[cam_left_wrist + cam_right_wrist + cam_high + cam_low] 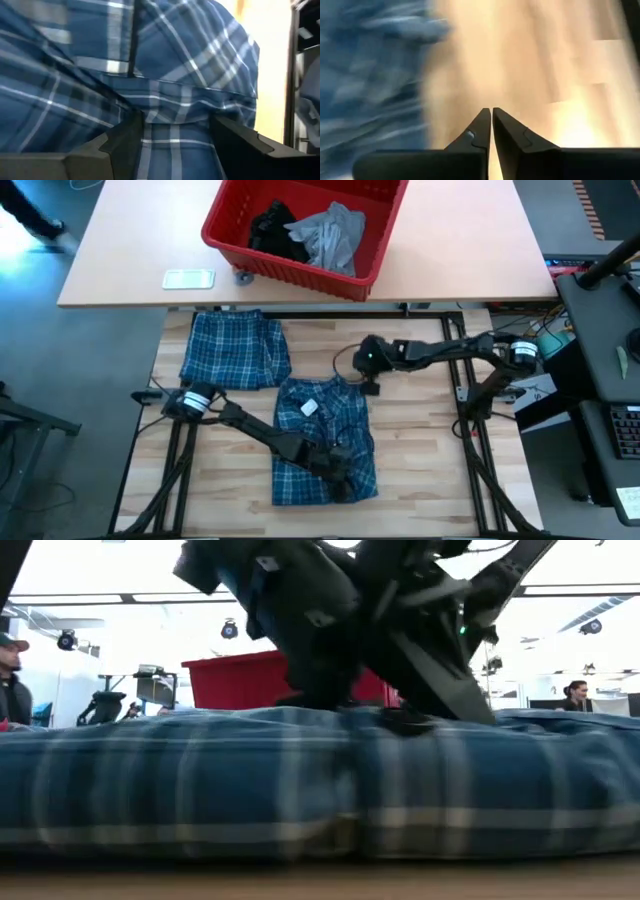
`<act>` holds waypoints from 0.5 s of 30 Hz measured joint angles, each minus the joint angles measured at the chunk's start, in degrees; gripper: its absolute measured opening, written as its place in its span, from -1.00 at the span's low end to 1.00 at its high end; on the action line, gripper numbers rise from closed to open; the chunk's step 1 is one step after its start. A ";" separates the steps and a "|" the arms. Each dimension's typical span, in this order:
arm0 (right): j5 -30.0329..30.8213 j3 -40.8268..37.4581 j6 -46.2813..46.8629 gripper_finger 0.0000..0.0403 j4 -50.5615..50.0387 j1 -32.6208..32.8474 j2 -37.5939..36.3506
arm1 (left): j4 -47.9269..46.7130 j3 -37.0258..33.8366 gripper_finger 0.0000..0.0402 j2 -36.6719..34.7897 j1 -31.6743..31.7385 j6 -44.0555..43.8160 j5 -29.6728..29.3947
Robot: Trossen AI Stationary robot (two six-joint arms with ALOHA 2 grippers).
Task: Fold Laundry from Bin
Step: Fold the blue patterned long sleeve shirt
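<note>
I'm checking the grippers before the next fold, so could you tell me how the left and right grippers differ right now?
The left gripper is open, its fingers straddling a fold of the plaid shirt; the right gripper is shut, holding nothing. The left one is on the shirt's near end, while the right one is over bare table beside the shirt's far corner. Both are dark and two-fingered.

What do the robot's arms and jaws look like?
Both are thin, dark, jointed arms. The left arm has a silvery-white band near its base, and so does the right arm, which also shows a small green light. The left gripper has flat, dark, angular jaws. The right gripper has black jaws that narrow to points.
</note>
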 joint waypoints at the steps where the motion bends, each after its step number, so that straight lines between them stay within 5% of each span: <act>1: -1.56 0.42 0.59 -0.91 -2.72 0.22 -1.34 | -1.47 -0.10 0.09 -1.19 0.16 0.00 -0.42; 5: -4.06 2.14 11.81 -0.76 -12.62 2.80 -8.51 | -5.64 -0.29 0.09 -8.50 1.71 3.26 -5.54; 9: -9.44 0.70 36.51 -0.47 -15.01 6.86 -16.11 | -12.25 -1.35 0.11 -18.07 2.84 3.72 -7.19; 15: -9.15 -4.21 63.34 0.07 -15.91 13.40 -23.47 | -31.89 -9.48 0.19 -33.01 0.13 -6.78 -12.20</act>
